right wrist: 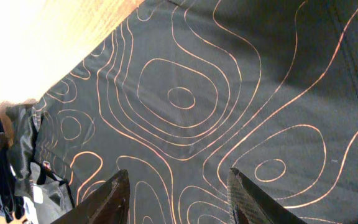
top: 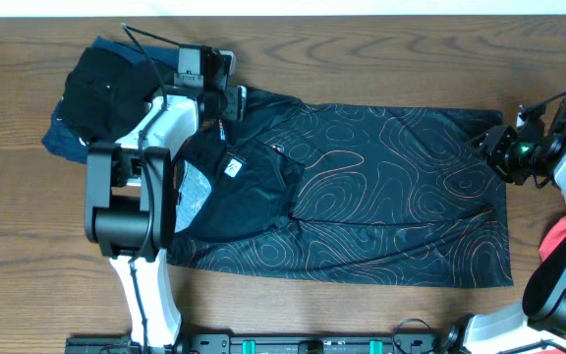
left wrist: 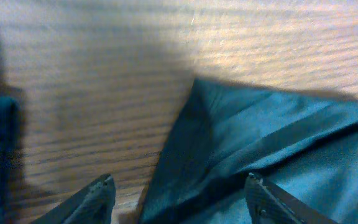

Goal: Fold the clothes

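Note:
The clothes at hand are a black shirt [top: 381,187] with thin orange contour lines, spread flat across the middle of the table. Its left end is folded over, with the inside and a small white label [top: 233,169] showing. My left gripper [top: 227,91] is at the shirt's far left corner. In the left wrist view the left gripper [left wrist: 179,190] stands open, and a dark cloth corner [left wrist: 229,124] lies between its fingers [left wrist: 101,194]. My right gripper [top: 491,147] hovers at the shirt's right edge. The right gripper [right wrist: 178,183] is open over the patterned cloth [right wrist: 185,93], with nothing pinched.
A heap of black and navy garments [top: 91,98] lies at the far left, beside the left arm. A coral-red garment [top: 556,241] shows at the right edge by the right arm. Bare wooden table [top: 362,59] runs along the far side and the front.

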You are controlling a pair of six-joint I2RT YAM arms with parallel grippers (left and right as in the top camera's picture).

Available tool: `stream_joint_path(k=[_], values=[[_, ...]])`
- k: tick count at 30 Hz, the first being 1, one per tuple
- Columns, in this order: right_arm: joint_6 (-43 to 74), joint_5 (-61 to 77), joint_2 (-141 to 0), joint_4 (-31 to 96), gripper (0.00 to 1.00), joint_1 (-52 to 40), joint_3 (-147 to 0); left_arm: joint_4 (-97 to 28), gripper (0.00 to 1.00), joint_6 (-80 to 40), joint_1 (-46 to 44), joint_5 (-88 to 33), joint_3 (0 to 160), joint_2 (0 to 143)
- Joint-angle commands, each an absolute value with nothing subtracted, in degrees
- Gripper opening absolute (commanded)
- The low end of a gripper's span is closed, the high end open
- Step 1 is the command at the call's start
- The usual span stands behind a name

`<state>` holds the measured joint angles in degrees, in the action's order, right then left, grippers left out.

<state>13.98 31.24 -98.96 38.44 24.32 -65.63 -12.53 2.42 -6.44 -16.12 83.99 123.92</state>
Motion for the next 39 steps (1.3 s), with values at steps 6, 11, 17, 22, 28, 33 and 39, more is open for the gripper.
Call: stream_joint_path(k=[6, 11, 17, 22, 28, 33, 39], values=[[13.26, 31.51, -99.0, 38.79, 0.49, 24.34, -66.06, -12.23, 0.43, 2.74, -6.5, -15.42, 84.25, 126.89], [13.26, 31.51, -99.0, 38.87, 0.48, 24.34, -66.06, -11.38, 0.15, 1.87, -6.52, -16.08, 84.25, 126.89], [13.23, 31.51, -99.0, 39.55, 0.48, 24.36, -66.06, -8.93, 0.06, -0.78, -6.5, -16.14, 84.49, 125.69], [13.23, 31.51, -99.0, 39.68, 0.48, 24.36, -66.06, -7.38, 0.06, -1.58, -6.26, -16.01, 86.06, 122.89], [13.21, 31.51, -99.0, 39.83, 0.48, 24.36, -66.06, -6.92, 0.06, -1.63, -6.24, -16.03, 89.25, 121.25], [13.21, 31.48, -99.0, 40.05, 0.48, 24.36, -66.04, -6.81, 0.06, -1.65, -6.24, -16.05, 90.67, 120.64], [13.19, 31.29, -99.0, 39.97, 0.49, 24.36, -66.06, -7.22, 0.07, -1.78, -6.24, -16.05, 90.91, 120.64]])
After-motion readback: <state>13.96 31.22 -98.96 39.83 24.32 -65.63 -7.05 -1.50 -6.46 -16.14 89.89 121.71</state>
